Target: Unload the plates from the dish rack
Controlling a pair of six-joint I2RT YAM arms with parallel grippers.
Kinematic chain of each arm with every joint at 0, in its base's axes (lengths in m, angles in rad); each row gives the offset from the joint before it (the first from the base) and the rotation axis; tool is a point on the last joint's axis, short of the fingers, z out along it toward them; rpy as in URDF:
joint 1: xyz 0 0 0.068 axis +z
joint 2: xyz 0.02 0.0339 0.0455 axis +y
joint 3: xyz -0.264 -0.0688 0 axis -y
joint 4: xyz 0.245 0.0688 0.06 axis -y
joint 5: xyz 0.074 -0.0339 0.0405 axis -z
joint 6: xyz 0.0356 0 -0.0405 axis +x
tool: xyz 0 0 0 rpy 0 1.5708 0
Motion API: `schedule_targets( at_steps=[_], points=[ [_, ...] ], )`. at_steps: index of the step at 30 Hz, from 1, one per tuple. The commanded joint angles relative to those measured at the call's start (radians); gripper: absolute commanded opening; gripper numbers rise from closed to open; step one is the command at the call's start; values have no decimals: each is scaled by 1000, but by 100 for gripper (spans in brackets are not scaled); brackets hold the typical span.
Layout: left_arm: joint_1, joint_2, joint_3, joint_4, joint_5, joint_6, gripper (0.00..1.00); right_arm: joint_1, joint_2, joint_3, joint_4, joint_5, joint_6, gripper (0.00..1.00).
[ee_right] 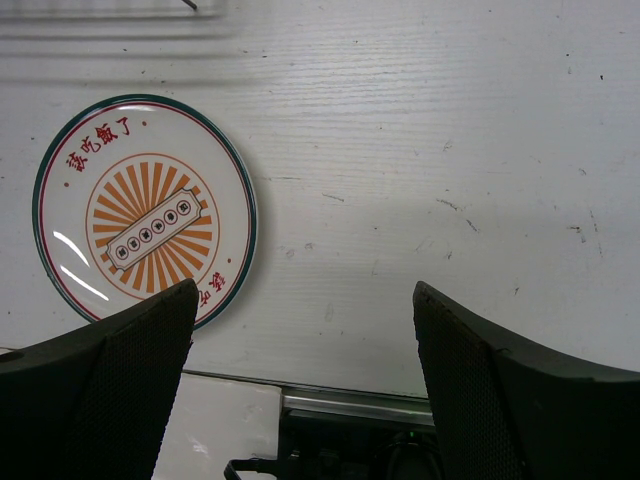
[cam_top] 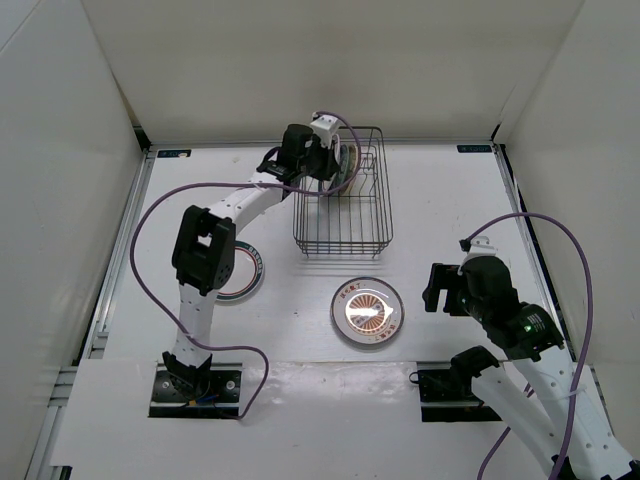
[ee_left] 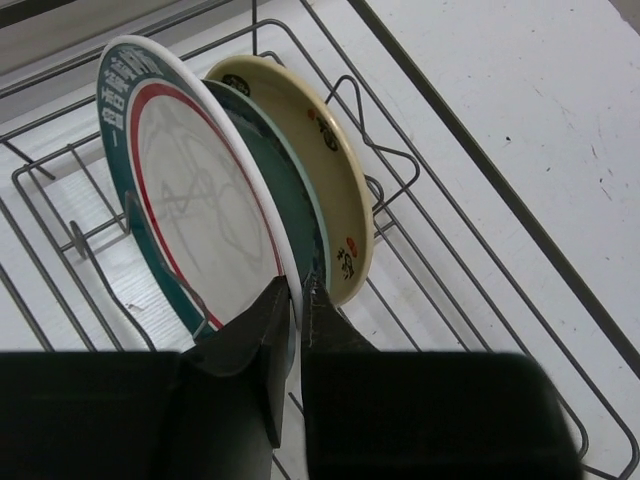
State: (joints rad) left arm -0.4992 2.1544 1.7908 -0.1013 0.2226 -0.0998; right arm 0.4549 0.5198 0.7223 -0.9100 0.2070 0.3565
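White with a dark rim, the flat plate (cam_top: 250, 278) lies on the table (cam_top: 450, 200) at the left of the top view, partly hidden under the left arm. It counts as unloaded.

At upper centre, the dish rack (cam_top: 345, 230) holds three plates upright among its prongs. In the left wrist view these are, from left to right:
- the white green-rimmed plate (ee_left: 190, 210)
- the teal plate (ee_left: 292, 205)
- the cream plate (ee_left: 315, 135)

The left gripper (ee_left: 299, 297) is inside the rack. Its jaws are nearly together, pinching the upper rim of the white green-rimmed plate. One finger lies on the plate's face and the other sits in the narrow space before the teal plate.

Step in hand: grasp made on the front plate, lift-out not yet done.

Next move, as judged: raise the plate straight up along its own plane until it clears the prongs and the rack wall, then carry it to bare table. The thin rim grip may let the plate swing, and the teal plate just beside it could be dragged along.

Below the rack, centre, the sunburst plate (cam_top: 368, 310) lies flat on the table, also unloaded.

At the right, the right gripper (ee_right: 305, 295) hovers over bare table beside that plate. Its jaws are spread wide, holding and touching nothing.
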Motion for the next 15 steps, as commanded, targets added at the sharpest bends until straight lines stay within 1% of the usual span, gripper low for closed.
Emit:
schedule_targets(
  at_steps=[1,2,3,5,15],
  points=[
    [5,-90,-24,29,-3,23,6,5,-3,3,28,9,-14,89],
    [5,-94,-28,31,-2,31,3,7,-3,3,26,9,-16,89],
    [7,-116,-37,35,-3,32,3,5,0,3,28,8,-17,89],
    [5,-146,-50,51,-5,41,0,4,-1,3,29,9,-17,89],
    [4,-280,-94,92,9,46,0,4,-1,3,26,6,-17,89]
  ],
)
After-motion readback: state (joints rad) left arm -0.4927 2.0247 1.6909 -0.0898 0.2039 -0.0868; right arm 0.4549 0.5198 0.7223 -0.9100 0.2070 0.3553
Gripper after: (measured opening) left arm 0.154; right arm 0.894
